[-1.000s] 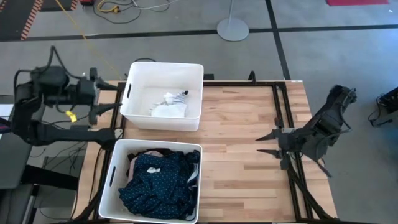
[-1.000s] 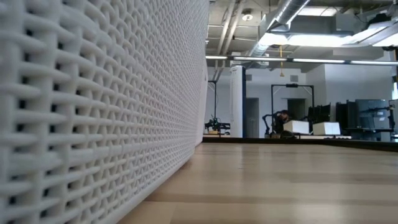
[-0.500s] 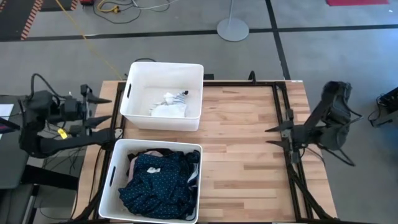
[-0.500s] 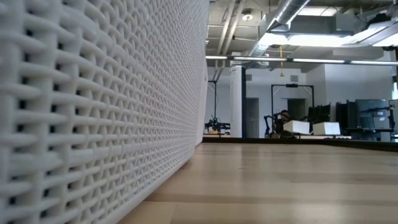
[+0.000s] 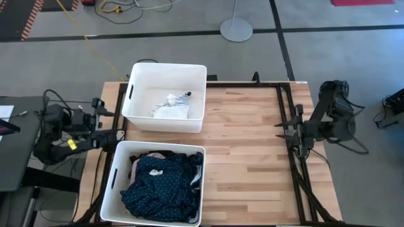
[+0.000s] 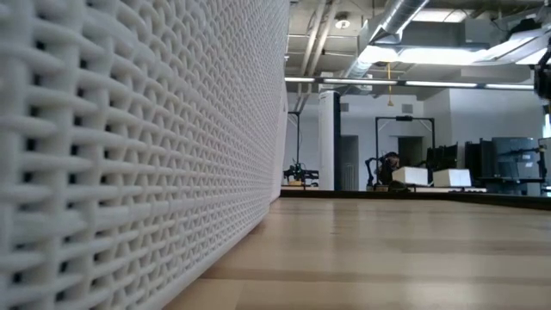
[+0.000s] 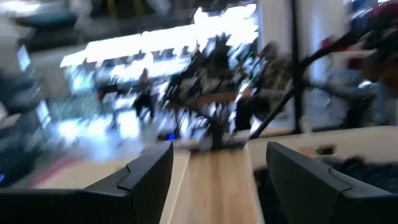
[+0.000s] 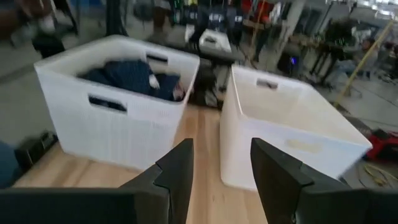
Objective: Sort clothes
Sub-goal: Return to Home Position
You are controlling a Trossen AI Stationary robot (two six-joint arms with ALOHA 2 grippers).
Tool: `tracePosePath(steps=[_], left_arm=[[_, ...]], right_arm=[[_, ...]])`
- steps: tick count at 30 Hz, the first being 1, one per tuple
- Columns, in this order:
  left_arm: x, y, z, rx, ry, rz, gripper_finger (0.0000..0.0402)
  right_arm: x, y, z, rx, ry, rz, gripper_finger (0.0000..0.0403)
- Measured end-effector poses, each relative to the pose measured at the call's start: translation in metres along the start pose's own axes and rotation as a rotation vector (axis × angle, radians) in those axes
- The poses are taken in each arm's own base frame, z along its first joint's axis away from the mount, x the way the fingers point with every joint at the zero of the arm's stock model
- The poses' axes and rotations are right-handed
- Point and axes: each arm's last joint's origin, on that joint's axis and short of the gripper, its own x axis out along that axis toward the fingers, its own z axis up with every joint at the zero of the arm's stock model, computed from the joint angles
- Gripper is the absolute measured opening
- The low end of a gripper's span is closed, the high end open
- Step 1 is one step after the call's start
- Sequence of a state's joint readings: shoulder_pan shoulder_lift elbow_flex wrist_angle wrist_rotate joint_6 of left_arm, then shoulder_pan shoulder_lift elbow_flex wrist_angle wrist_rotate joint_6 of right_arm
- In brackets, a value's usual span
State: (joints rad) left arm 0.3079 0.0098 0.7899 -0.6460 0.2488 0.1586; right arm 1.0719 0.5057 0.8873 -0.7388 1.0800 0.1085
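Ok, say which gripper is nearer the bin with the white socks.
Left. The left gripper is just off that bin's left wall; the right gripper is at the table's right edge.

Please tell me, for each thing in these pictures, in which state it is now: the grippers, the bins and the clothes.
Left gripper: open, holds nothing, left of the bins.
Right gripper: open, holds nothing, at the right side.
Sock bin: partly filled.
White socks: bunched in the sock bin.
Garment bin: full.
Navy dotted piece: crumpled, on top.
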Motion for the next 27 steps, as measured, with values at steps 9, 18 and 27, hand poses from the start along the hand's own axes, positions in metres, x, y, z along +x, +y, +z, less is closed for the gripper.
tracePosePath(steps=[9, 18, 27], left_arm=[[0.009, 0.000, -0.002, 0.010, -0.087, -0.068, 0.0251], [0.010, 0.000, -0.004, -0.019, -0.059, -0.068, 0.0251], [0.010, 0.000, -0.004, -0.018, -0.056, -0.068, 0.0251]], right_arm=[[-0.017, -0.027, -0.013, -0.010, -0.225, 0.125, 0.0159], [-0.028, -0.049, -0.043, 0.012, -0.396, 0.203, 0.0154], [-0.027, -0.046, -0.043, -0.051, -0.436, 0.212, 0.0154]])
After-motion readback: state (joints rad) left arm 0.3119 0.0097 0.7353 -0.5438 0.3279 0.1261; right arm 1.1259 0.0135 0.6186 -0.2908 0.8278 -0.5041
